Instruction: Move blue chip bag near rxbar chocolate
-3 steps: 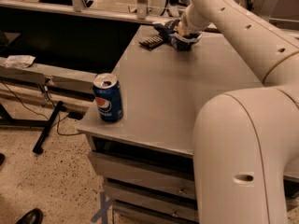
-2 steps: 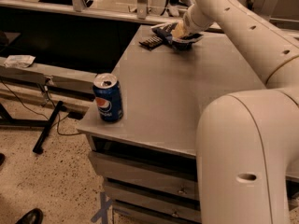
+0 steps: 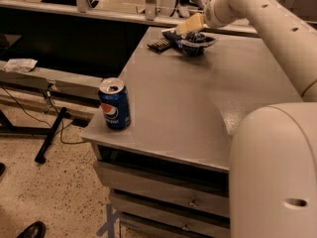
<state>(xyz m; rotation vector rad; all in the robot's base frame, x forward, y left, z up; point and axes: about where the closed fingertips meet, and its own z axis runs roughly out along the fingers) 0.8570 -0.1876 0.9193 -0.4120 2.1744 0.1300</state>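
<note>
The blue chip bag (image 3: 197,42) lies crumpled on the far part of the grey table (image 3: 188,103), dark navy with white edges. The rxbar chocolate (image 3: 160,45), a small dark flat bar, lies just left of the bag, close to it or touching it. My gripper (image 3: 188,27) hangs just above the bag's left end. The white arm reaches in from the upper right.
A blue Pepsi can (image 3: 114,103) stands upright near the table's front left corner. Drawers sit under the table front. My white arm (image 3: 275,172) fills the lower right. A rail and cables lie on the floor at left.
The gripper has lifted a little up and to the right off the chip bag. The bag stays beside the bar. The can has not moved.
</note>
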